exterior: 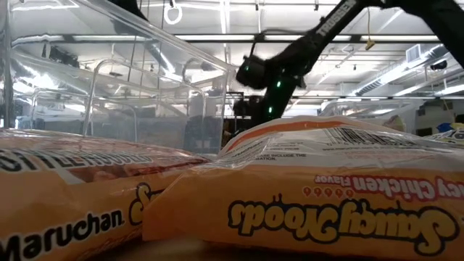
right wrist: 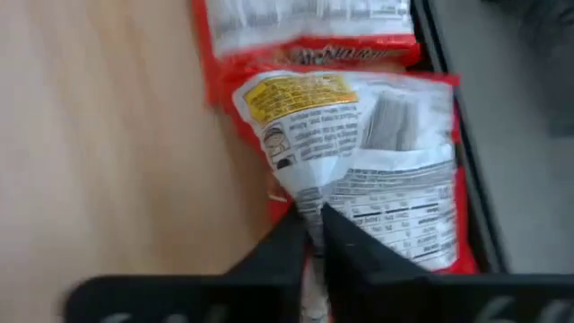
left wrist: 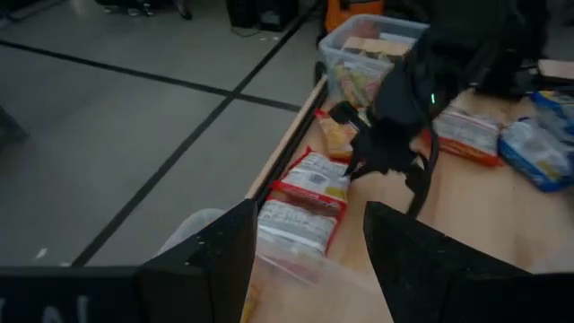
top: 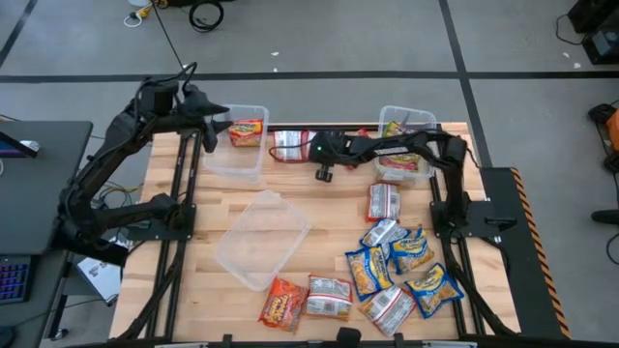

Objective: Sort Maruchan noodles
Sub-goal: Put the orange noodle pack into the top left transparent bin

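Note:
Two red-and-white Maruchan noodle packets [top: 288, 145] lie side by side at the table's far edge, between two clear bins. My right gripper [right wrist: 311, 215] reaches over from the right and is shut on the nearer packet [right wrist: 377, 170], which lies back side up. The second packet [right wrist: 305, 27] lies flat beyond it. My left gripper [top: 224, 124] hangs open above the far left bin [top: 235, 159], which holds an orange packet [top: 247, 130]. In the left wrist view nothing sits between its fingers [left wrist: 224, 260]. My right gripper pinches a bunched-up ridge of the packet's wrapper [right wrist: 309, 193] between its two fingertips, at the packet's edge nearest the gripper. The fingers slant downward from the table's right. The wrapper is drawn into a cone toward the fingers, and the rest of the packet lies on the table.
The far right bin [top: 406, 145] holds packets. An empty clear bin [top: 261, 237] lies askew mid-table. Several blue-and-yellow and silver packets [top: 397, 275] are heaped near right, one packet [top: 384, 201] lies alone, and two orange packets [top: 305, 300] sit at the near edge.

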Controlling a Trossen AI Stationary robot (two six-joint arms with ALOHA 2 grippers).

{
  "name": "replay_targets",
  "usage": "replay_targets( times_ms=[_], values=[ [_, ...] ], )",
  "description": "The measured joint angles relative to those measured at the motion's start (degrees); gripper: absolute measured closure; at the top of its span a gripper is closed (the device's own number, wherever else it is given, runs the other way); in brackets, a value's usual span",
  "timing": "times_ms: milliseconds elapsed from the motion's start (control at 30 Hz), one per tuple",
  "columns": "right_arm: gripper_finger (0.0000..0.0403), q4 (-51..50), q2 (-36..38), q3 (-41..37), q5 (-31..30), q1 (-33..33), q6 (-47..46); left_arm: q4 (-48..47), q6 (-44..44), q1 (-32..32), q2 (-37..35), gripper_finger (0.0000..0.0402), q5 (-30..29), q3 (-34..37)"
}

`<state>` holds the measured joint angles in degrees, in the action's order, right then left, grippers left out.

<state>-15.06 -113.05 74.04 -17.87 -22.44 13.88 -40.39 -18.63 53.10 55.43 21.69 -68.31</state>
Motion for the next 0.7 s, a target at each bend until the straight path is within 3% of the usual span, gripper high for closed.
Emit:
replay_targets(
  times_ms=[200,367,500,700],
  values=[
    [0.0397,-4.1,11.1,0.0,5.8,-0.5,-10.5,2.9,0.3,-1.7,0.1,0.0191,0.9,0.0],
    [0.0398,-3.4,20.2,0.1,15.0,-2.1,-21.0,9.1,3.2,-4.8,0.4,0.0174,0.8,0.0],
    [0.0399,-0.5,25.0,0.1,18.8,-3.4,-30.0,14.8,12.4,-7.7,1.4,0.0148,0.5,0.0],
    [0.0400,12.8,31.0,0.1,23.3,-1.4,-27.5,26.7,30.6,-11.4,1.5,0.0137,1.8,2.4]
  ],
)
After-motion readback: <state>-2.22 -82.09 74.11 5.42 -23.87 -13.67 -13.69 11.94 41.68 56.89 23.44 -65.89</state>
